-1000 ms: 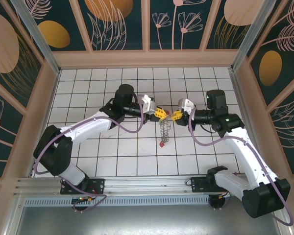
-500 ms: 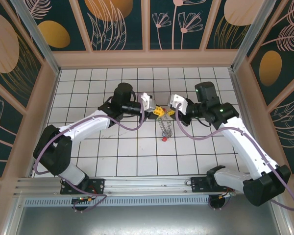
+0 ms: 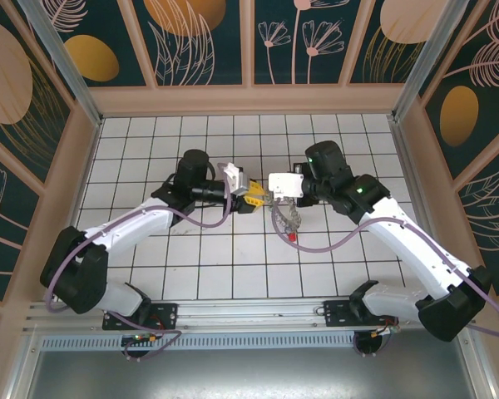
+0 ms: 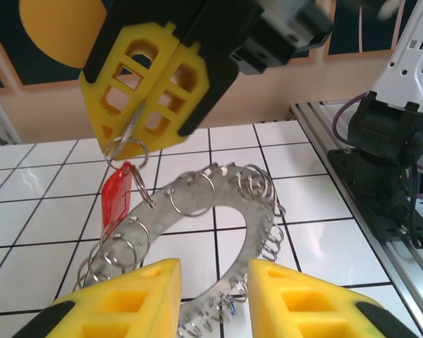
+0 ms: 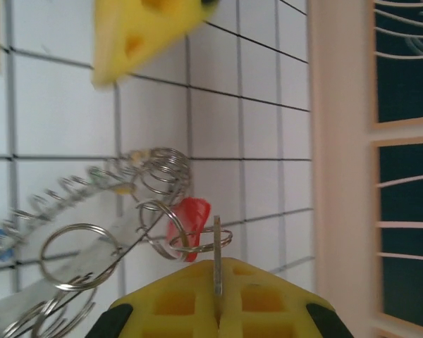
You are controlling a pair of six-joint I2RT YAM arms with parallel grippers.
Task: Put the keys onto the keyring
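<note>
Steadying the dangling keyring (image 4: 225, 196) matters; right gripper (image 4: 144, 116) clamps the red-tagged key (image 4: 118, 197) above it; left gripper (image 4: 215, 296), part open and empty at its rim, should close there squarely.

The keyring (image 4: 197, 208) is a grey metallic plate with silver wire loops. The key (image 4: 117, 197) has a red plastic tag. The left gripper fingers (image 4: 120, 306) and right gripper fingers (image 4: 151, 84) are yellow, backed in black. The left arm (image 3: 141, 223) and right arm (image 3: 407, 243) have white links and black joints. The table (image 3: 150, 141) has white tiles with dark grid lines. The walls (image 3: 208, 50) are dark teal with peach and orange floral motifs.
</note>
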